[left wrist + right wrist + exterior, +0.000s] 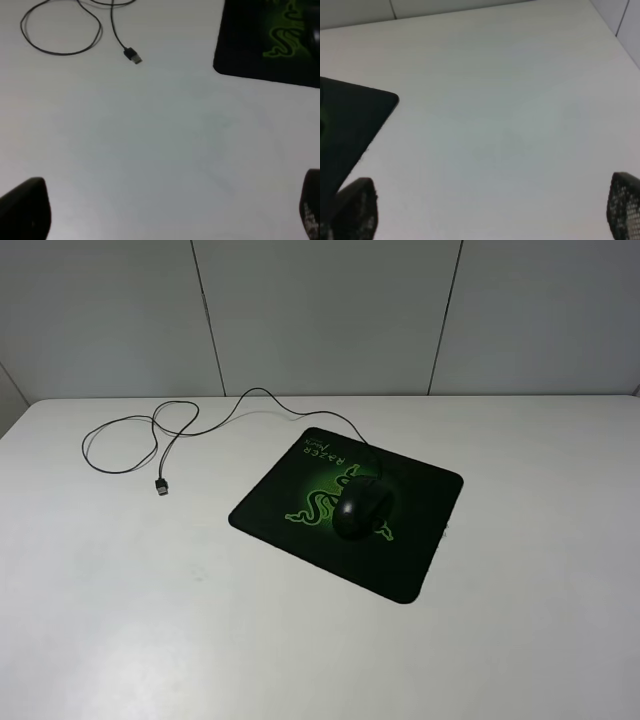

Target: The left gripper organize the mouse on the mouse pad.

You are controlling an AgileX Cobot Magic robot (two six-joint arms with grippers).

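The black mouse [360,510] rests on the mouse pad [425,540], over the green snake logo near the pad's middle. Its thin cable [200,430] runs off the pad's far edge and loops to the left, ending in a USB plug [161,485]. Neither arm shows in the exterior high view. In the left wrist view my left gripper [167,220] is open over bare table, its fingers [22,210] far apart, with the pad's corner [240,50] and the plug [133,55] ahead. My right gripper [490,215] is open too, beside a pad corner [345,125].
The white table [150,620] carries only the pad, the mouse and the cable. A grey panelled wall [320,310] stands behind its far edge.
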